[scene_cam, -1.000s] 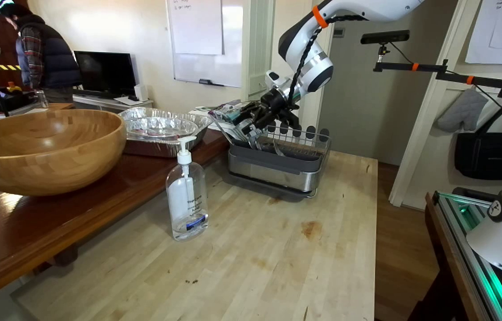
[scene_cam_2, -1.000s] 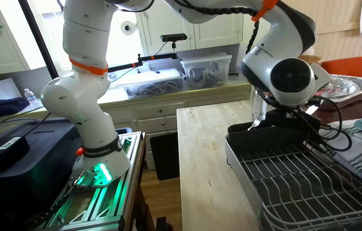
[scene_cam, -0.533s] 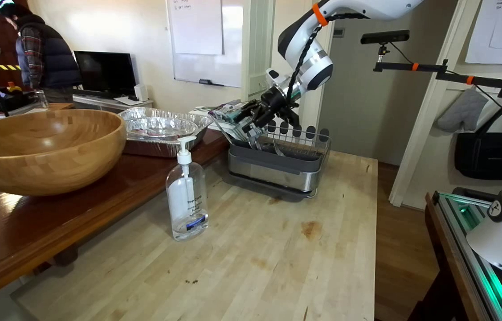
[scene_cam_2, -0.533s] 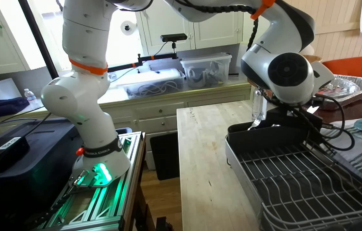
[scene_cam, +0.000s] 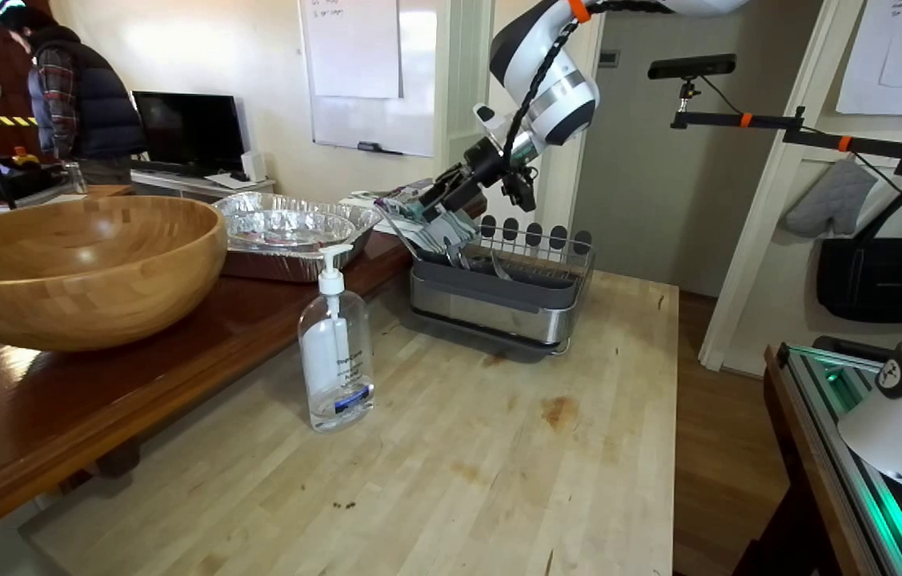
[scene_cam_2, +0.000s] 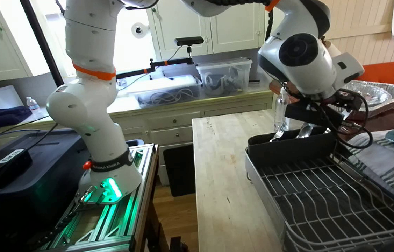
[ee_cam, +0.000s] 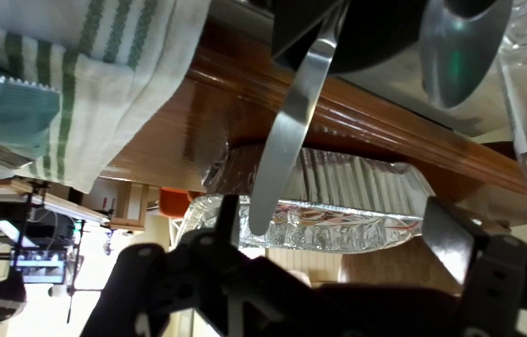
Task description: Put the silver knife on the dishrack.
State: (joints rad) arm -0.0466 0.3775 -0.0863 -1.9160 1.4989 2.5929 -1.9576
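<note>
Silver knife (ee_cam: pixel 286 131) in the dishrack (scene_cam: pixel 491 313), gripper (ee_cam: pixel 331 217) unclenched.
Knife sits handle-down in the dishrack's dark cutlery caddy (scene_cam_2: pixel 291 151), blade up and tilted. Wrist view: fingers (ee_cam: pixel 448 238) spread wide, blade tip shows next to one of them; can't tell if they touch. Both exterior views put the gripper above the caddy. Spoon (ee_cam: pixel 464 51) and fork (scene_cam_2: pixel 279 132) share the caddy. Soap bottle (scene_cam: pixel 338 360) with white pump stands on the pale tabletop (scene_cam: pixel 459 480) near the dishrack; foil tray (ee_cam: pixel 352 185) is on the red-brown table (scene_cam: pixel 98 392) alongside.
</note>
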